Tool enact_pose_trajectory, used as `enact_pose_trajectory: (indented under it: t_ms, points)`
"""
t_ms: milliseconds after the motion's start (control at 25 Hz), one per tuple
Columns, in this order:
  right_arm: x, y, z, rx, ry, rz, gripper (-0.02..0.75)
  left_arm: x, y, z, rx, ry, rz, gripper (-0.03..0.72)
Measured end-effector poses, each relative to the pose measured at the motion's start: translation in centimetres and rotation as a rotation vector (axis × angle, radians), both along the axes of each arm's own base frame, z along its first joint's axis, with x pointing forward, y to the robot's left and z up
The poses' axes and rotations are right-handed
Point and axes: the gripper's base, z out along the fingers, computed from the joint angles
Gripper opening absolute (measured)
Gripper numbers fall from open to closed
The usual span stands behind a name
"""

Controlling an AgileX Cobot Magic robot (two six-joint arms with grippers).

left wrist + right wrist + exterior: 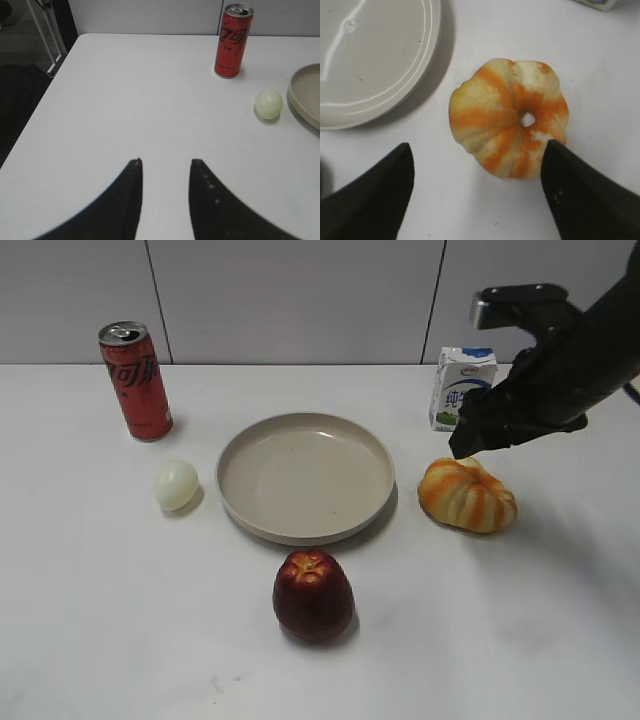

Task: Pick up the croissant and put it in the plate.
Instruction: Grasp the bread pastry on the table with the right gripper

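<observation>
The croissant (pixel 467 495), ribbed with orange and cream stripes, lies on the white table right of the beige plate (pixel 305 476). It fills the middle of the right wrist view (pixel 507 117), with the plate's rim (pixel 427 47) at the upper left. My right gripper (pixel 470 440) hovers just above and behind the croissant; its jaws (pixel 477 155) are wide open and empty, the right fingertip close to the croissant's edge. My left gripper (pixel 165 162) is open and empty over bare table, far left of the plate's edge (pixel 302 97).
A red soda can (pixel 135 380) stands at the back left, a pale egg (pixel 177 484) left of the plate, a dark red apple (pixel 313 595) in front of it, and a small milk carton (pixel 462 388) behind the croissant.
</observation>
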Motion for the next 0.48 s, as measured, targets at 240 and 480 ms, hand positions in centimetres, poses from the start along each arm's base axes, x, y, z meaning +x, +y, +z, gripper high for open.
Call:
enact_pose_trajectory:
  t_ms: [240,480]
  points:
    - [2.7,0.6,-5.9,-0.046,0.077,-0.006,0.594,0.0,0.0,0.0,0.000,0.000,0.000,0.235]
    - [3.2,0.8,-8.1,-0.051,0.095,-0.021,0.418,0.0,0.0,0.0,0.000,0.000,0.000,0.235]
